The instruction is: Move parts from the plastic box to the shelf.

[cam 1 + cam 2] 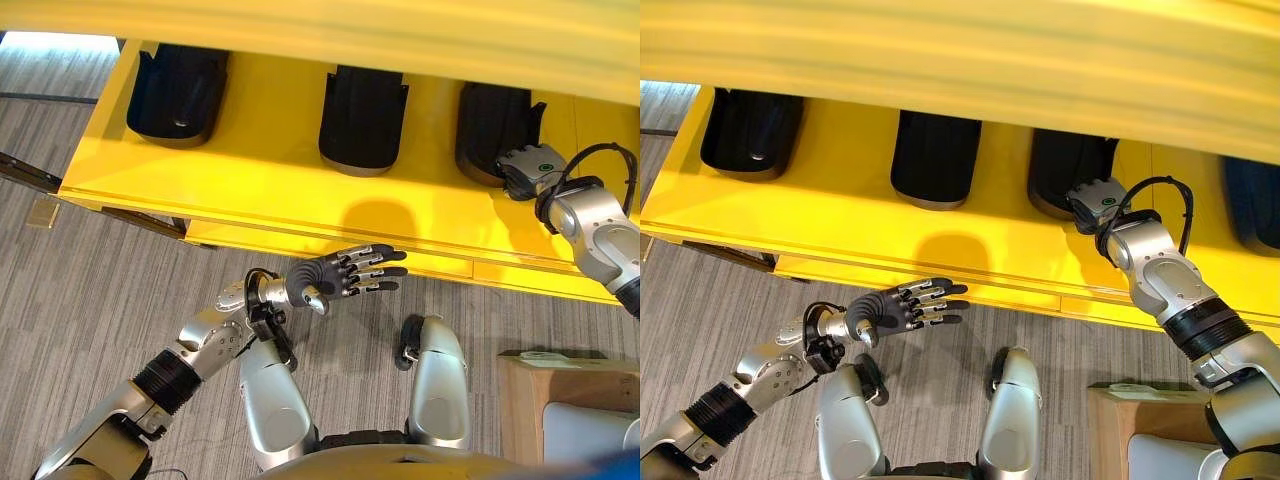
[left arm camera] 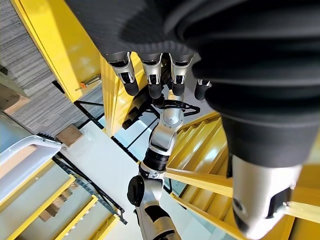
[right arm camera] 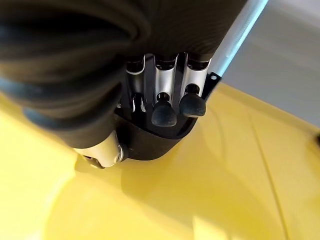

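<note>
Right hand point(image 1: 1095, 205) is on the third part point(image 1: 1065, 170), fingers curled over its near end, thumb under it.
Looks like you've got four dark parts on the yellow shelf point(image 1: 270, 190) now: one point(image 1: 178, 95) near the left end, one point(image 1: 362, 120) mid, this one toward the right, and one beyond it. The box corner point(image 1: 575, 405) shows low right, so I can't tell what's left in it. Left hand point(image 1: 345, 272) is held out open and empty off the front edge. Headroom's tight under the upper board point(image 1: 400, 35), but there's bare deck between parts.
</note>
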Tool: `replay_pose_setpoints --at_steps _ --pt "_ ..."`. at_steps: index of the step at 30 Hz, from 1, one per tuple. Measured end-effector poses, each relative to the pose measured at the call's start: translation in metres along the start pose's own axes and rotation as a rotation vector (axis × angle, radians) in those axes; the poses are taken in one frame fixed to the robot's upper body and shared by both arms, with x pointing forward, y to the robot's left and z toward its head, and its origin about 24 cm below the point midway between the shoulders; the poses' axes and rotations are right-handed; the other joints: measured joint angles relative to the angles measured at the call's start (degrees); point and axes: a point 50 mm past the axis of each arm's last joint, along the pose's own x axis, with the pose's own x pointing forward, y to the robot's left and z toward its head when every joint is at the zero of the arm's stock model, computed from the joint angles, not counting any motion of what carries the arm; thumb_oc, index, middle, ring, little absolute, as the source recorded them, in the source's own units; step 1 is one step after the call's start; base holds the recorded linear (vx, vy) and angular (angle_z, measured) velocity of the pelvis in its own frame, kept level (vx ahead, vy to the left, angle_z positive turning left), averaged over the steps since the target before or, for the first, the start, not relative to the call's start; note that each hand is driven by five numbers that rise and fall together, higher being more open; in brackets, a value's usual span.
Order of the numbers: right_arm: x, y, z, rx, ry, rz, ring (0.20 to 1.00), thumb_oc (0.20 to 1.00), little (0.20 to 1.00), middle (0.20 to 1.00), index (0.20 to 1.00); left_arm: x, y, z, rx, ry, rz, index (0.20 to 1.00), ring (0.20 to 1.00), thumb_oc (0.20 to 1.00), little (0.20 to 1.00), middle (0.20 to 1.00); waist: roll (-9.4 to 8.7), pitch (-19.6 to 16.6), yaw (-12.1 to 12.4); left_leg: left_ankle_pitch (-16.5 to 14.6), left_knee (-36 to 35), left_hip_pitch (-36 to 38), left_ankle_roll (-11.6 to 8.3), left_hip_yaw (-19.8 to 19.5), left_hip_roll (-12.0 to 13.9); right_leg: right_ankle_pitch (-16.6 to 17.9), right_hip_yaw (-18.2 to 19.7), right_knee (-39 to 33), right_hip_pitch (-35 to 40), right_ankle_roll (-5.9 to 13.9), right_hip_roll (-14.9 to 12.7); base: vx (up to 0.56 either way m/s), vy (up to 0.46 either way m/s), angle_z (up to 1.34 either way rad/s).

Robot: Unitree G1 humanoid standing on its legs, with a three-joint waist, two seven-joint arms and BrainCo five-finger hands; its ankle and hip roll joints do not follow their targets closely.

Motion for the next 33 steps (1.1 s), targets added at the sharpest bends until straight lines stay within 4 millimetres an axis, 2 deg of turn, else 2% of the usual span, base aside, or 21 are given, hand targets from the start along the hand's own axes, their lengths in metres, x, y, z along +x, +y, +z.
replay_pose_setpoints --at_steps 6,11,17,22,26,33 --pt "-0.001 0.003 -0.003 0.011 0.015 0.008 0.2 0.2 0.2 0.2 0.2 -0.002 0.001 0.004 0.013 -0.012 0.011 1.0 1.0 1.0 1.0 1.0 0.0 0.0 -0.26 -0.01 -0.09 0.32 -0.02 0.19 0.03 0.0 0.07 -0.01 0.04 0.01 -0.03 0.02 0.009 -0.02" --pt "-0.007 0.008 -0.005 0.037 0.017 0.004 0.2 0.2 0.2 0.2 0.2 -0.007 0.0 -0.001 -0.004 -0.015 0.031 1.0 1.0 1.0 1.0 1.0 -0.02 -0.02 -0.45 -0.03 -0.51 0.56 -0.05 0.57 -0.04 0.19 0.07 -0.54 0.11 0.11 0.22 0.02 0.004 -0.01" --pt "-0.008 0.01 -0.001 -0.066 -0.028 0.004 0.2 0.2 0.2 0.2 0.2 -0.008 0.0 -0.001 -0.007 -0.015 0.035 1.0 1.0 1.0 1.0 1.0 -0.03 -0.03 -0.52 -0.11 -0.94 1.52 -0.08 0.95 0.01 0.42 0.05 -1.32 0.98 0.12 0.51 0.03 -0.001 -0.02" --pt "-0.01 0.016 -0.001 -0.074 -0.028 0.035 0.2 0.2 0.2 0.2 0.2 -0.007 -0.006 0.0 -0.004 -0.031 0.019 1.0 1.0 1.0 1.0 1.0 -0.03 -0.03 -0.42 -0.11 -0.91 1.53 -0.08 0.95 0.11 0.42 0.03 -1.34 0.98 0.12 0.65 0.02 -0.016 0.0" --pt "-0.018 0.023 -0.005 -0.13 -0.033 0.065 0.2 0.2 0.2 0.2 0.2 -0.01 -0.007 -0.001 -0.011 -0.037 0.029 1.0 1.0 1.0 1.0 1.0 -0.03 -0.03 -0.2 -0.11 -1.01 1.59 -0.09 0.98 0.18 0.42 0.0 -1.45 1.04 0.12 0.74 0.0 0.0 0.0" --pt "-0.02 0.03 -0.014 -0.203 0.008 0.084 0.2 0.2 0.2 0.2 0.2 -0.011 -0.009 -0.002 -0.018 -0.039 0.012 1.0 1.0 1.0 1.0 1.0 -0.03 -0.03 -0.33 -0.1 -0.93 1.64 -0.09 1.04 0.42 0.65 0.0 -1.65 1.14 0.03 1.0 0.0 -0.01 0.0"
